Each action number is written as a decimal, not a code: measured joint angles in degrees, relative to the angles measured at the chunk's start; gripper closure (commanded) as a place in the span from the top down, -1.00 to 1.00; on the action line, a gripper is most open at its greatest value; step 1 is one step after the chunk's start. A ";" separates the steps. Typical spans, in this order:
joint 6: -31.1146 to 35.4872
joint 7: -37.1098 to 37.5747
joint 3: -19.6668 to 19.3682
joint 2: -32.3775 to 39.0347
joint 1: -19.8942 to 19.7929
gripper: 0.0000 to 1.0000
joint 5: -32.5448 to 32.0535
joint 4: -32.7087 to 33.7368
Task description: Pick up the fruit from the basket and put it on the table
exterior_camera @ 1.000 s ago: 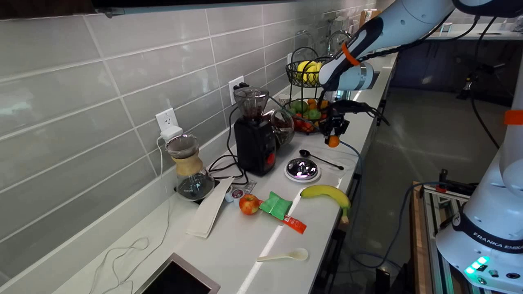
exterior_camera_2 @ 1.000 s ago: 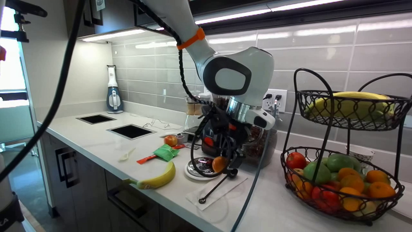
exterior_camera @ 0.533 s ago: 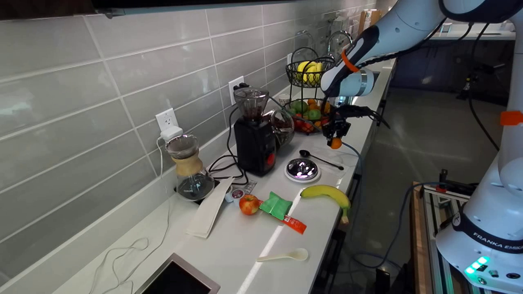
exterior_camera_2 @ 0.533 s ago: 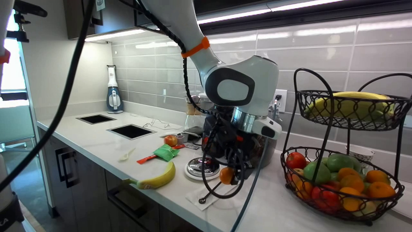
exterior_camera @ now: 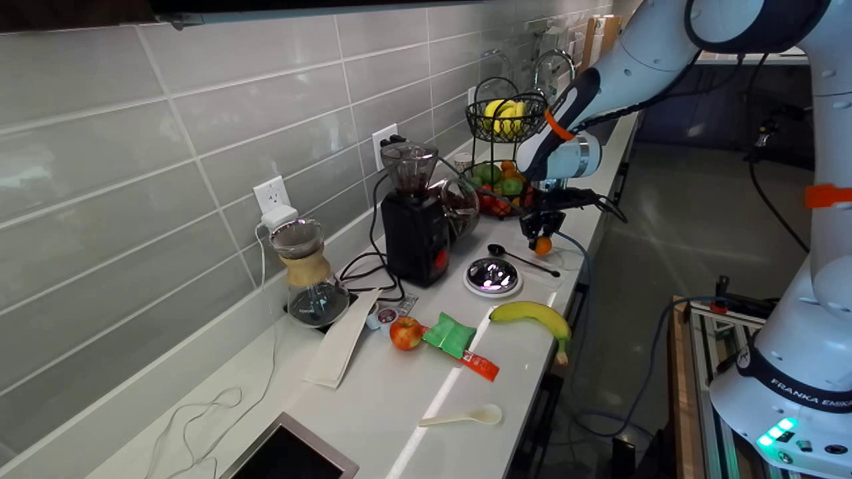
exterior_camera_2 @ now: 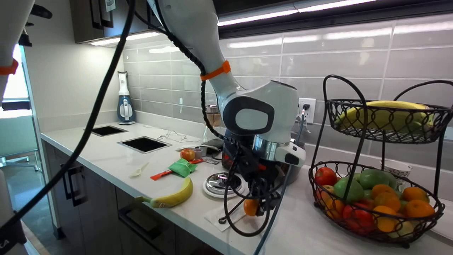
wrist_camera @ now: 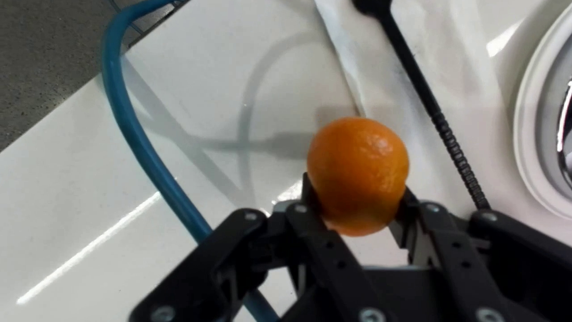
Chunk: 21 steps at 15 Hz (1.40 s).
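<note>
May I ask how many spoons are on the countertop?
2: a black spoon on a white sheet beside the shiny round object; a pale spoon near the red packet. Others may be hidden.

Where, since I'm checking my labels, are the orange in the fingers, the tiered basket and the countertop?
The orange (wrist_camera: 357,176), wrist view: middle of its peel.
The basket (exterior_camera_2: 365,107), in an exterior view: upper tier's front rim.
The countertop (exterior_camera: 383,402), in an exterior view: bare top surface.
</note>
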 measured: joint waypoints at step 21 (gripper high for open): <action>5.58 12.56 -0.40 -0.03 1.20 1.00 -3.84 0.16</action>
